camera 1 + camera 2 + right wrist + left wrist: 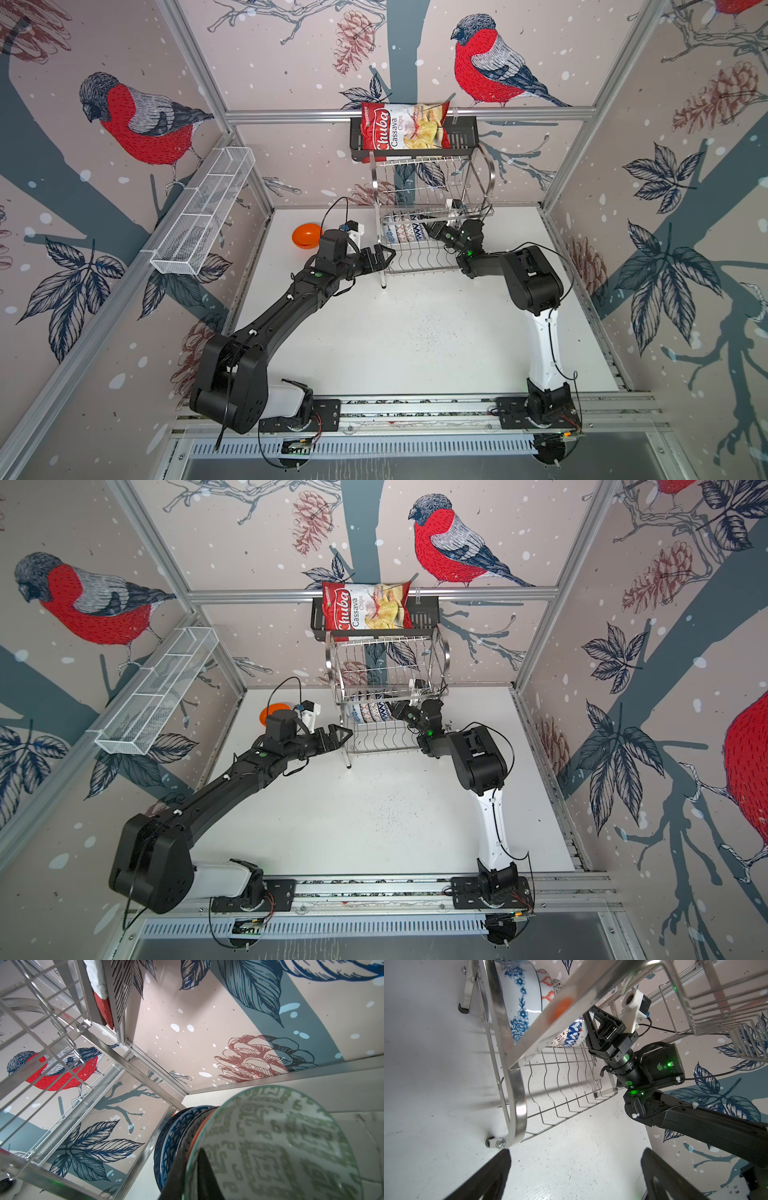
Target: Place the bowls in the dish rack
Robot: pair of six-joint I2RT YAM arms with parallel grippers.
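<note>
The steel-wire dish rack (490,174) (445,654) stands at the back of the white table. Several patterned bowls (405,232) (372,710) stand on edge in its lower tier, the blue-floral one (521,991) outermost. My right gripper (430,227) (193,1159) reaches into that tier, shut on the rim of the grey-green patterned bowl (280,1147), which stands next to an orange-rimmed bowl. A plain orange bowl (305,236) (272,710) lies on the table left of the rack, behind my left arm. My left gripper (388,253) (576,1153) is open and empty by the rack's front left leg.
A black shelf holding a chips bag (405,126) hangs on the back rail above the rack. A long white mesh basket (203,216) is fixed to the left wall. Patterned walls close in the table (415,332) on three sides.
</note>
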